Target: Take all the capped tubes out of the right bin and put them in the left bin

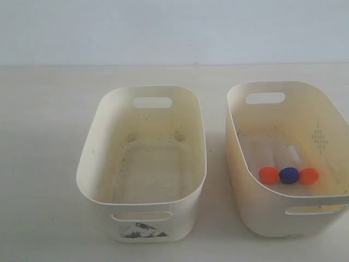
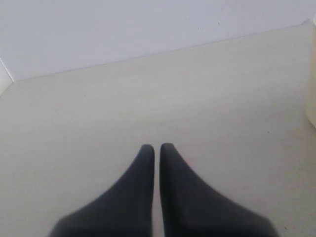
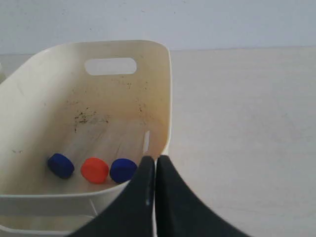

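Observation:
The cream-yellow right bin holds at least four capped tubes lying side by side near its front wall: two orange caps and two dark blue caps. The off-white left bin, with its torn dark label, has no tubes in it. Neither gripper shows in the exterior view. My right gripper is shut with nothing in it, just outside the rim of a bin. The caps there look dark blue, orange and dark blue. My left gripper is shut over bare table.
The bins stand side by side on a pale tabletop with a narrow gap between them. A white wall runs behind. A sliver of a bin's side shows at the edge of the left wrist view.

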Robot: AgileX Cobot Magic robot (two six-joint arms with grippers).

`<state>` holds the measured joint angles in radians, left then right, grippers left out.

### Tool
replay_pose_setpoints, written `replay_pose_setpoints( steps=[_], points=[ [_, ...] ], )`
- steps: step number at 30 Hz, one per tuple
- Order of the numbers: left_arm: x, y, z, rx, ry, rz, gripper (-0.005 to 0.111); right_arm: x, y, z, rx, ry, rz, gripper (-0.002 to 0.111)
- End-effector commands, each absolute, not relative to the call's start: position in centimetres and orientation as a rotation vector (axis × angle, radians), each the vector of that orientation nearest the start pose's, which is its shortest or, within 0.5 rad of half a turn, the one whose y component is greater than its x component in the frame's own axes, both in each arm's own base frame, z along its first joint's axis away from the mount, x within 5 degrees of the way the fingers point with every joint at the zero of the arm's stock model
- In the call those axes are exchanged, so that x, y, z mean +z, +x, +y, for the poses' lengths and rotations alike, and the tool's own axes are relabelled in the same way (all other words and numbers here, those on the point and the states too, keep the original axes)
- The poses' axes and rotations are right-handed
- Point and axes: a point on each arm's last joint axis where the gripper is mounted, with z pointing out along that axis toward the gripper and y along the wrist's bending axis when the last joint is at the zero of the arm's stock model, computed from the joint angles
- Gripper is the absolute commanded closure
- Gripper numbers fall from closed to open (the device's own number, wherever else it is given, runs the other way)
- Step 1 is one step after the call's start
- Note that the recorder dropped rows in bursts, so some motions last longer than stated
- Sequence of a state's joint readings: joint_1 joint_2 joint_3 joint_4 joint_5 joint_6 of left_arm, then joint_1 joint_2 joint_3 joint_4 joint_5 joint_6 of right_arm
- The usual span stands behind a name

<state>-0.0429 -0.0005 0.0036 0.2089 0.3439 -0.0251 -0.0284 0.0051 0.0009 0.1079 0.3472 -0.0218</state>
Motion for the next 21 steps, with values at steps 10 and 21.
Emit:
replay_pose_setpoints(
  steps=[10,21],
  points=[
    [18.32,5.37,0.38,0.144,0.137,1.813,0.102,18.22,5.35,0.15,0.062,0.07,1.826,0.108],
    [18.32,5.37,0.38,0.144,0.137,1.813,0.102,18.31,5.37,0.14,0.061,0.07,1.816,0.108]
  ],
)
